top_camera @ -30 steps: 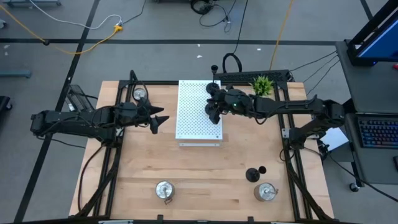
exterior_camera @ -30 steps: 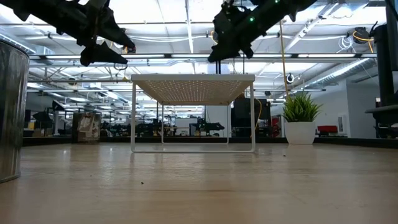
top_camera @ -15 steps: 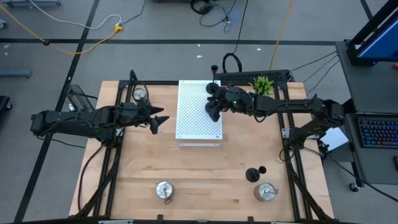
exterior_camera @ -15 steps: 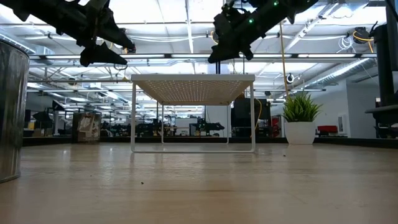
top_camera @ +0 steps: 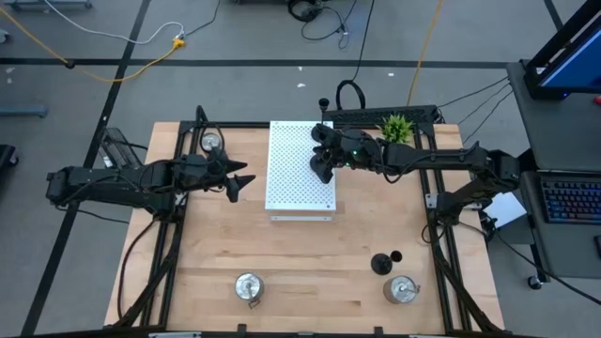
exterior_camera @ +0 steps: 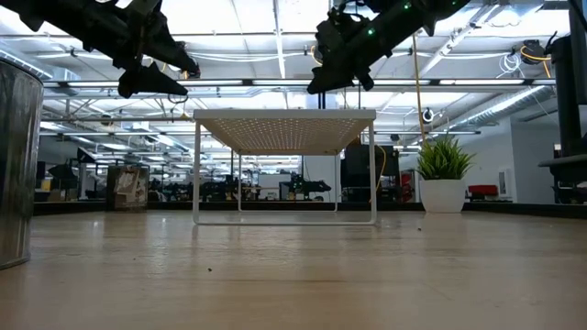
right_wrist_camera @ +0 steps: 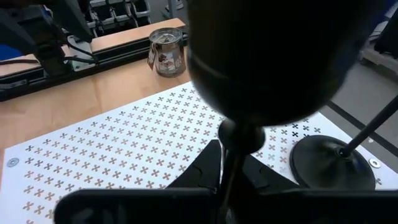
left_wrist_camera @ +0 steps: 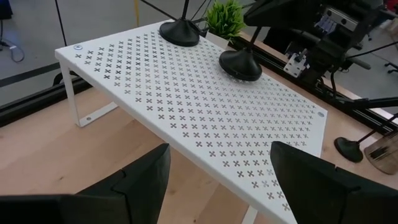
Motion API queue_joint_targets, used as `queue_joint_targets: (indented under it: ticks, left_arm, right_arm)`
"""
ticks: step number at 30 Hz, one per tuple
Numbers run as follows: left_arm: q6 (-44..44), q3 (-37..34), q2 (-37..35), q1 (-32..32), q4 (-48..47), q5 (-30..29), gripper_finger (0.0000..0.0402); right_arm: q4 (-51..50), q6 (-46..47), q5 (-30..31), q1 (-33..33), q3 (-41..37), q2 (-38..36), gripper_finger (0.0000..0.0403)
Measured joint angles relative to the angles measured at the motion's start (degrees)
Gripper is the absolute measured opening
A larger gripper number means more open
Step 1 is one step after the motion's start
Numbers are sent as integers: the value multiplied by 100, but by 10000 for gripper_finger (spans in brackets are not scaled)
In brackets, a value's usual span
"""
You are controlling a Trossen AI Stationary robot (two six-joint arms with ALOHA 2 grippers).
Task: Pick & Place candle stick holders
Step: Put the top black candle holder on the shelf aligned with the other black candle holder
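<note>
Left of the white board (top_camera: 299, 183), the left gripper (top_camera: 239, 181) hangs empty with fingers apart near one silver holder (top_camera: 213, 141), while on the board one black holder (left_wrist_camera: 180, 31) stands, the right gripper (top_camera: 322, 164) is clamped on a second black holder (left_wrist_camera: 241, 64), and three more holders (top_camera: 248, 286) wait in front of it.

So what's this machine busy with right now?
Two robot arms are sorting small candle holders on a wooden table. The right gripper is shut on a black candle holder, holding it over a white perforated shelf where another black holder already stands near the far end. The left gripper waits open beside the shelf. Three silver holders and one more black holder sit on the table itself.
</note>
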Motion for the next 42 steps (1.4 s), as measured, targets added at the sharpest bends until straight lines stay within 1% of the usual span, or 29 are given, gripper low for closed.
queue_joint_targets:
  ticks: [9,26,30,38,42]
  left_arm:
    - [-2,0,0,0,0,0,285]
    - [2,0,0,0,2,0,285]
    - [7,0,0,0,0,0,285]
    - [40,0,0,0,0,0,285]
    - [39,0,0,0,0,0,285]
  right_arm:
    - [-166,0,-3,0,0,0,9]
    - [-62,-31,-5,0,0,0,52]
    - [6,-211,-6,2,0,0,84]
    - [5,-278,-1,15,-2,0,185]
    - [-66,-287,4,17,-11,-128,223]
